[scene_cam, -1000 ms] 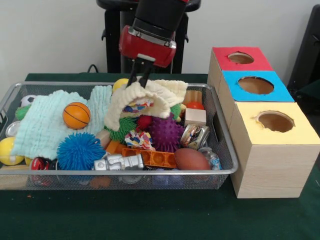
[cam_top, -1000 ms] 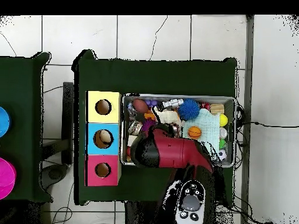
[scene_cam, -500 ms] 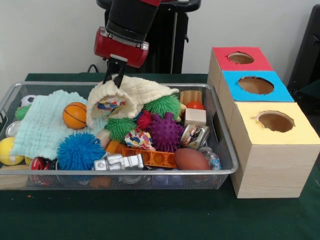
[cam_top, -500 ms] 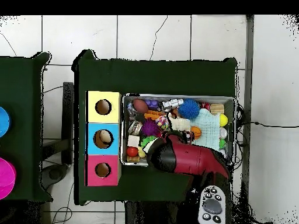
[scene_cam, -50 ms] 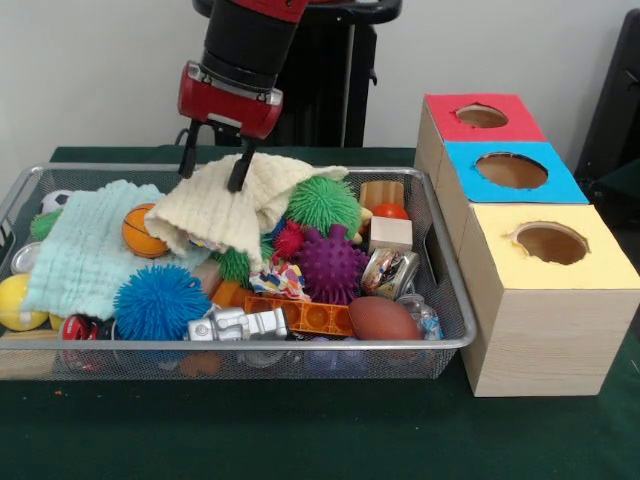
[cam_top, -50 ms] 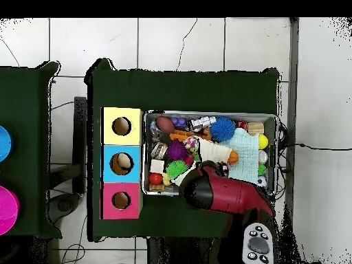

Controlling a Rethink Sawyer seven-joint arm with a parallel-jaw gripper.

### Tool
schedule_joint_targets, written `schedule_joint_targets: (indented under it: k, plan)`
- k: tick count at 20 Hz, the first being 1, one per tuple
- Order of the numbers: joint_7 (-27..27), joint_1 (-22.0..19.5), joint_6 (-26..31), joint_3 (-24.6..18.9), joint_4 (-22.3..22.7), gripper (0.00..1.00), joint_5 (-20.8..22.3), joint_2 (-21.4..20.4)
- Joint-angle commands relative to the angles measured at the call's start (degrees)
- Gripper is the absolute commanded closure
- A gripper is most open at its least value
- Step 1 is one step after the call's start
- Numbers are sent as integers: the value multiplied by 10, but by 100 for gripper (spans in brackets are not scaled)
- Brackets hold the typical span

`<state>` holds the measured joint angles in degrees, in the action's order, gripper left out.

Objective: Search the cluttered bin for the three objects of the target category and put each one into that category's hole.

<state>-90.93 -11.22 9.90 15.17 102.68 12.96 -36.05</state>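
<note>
Green table (scene_cam, -50 ms: 300, 430) bears a mesh bin (scene_cam, -50 ms: 452, 300); jaws (spread wide, gripping nothing) straddle the cream cloth (scene_cam, -50 ms: 215, 212).

The desk (scene_cam, -50 ms: 300, 430) is covered in dark green cloth, bare along its near edge. Behind it stands a plain white wall (scene_cam, -50 ms: 100, 70), and a black object (scene_cam, -50 ms: 618, 110) (too cropped to identify) shows at the right edge. From overhead, the floor (cam_top, -50 ms: 179, 41) is pale tile with thin cracks, and a cable (cam_top, -50 ms: 313, 147) trails across it. A second green table (cam_top, -50 ms: 24, 96) stands apart, carrying a blue disc (cam_top, -50 ms: 2, 143) and a magenta disc (cam_top, -50 ms: 5, 210).
</note>
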Motion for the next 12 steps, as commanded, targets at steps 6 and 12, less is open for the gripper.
schedule_joint_targets:
  k: [6,12]
  plan:
    - [-91,7,16,-105,96,0,-27,-86]
    - [-95,22,6,-137,65,0,-40,-83]
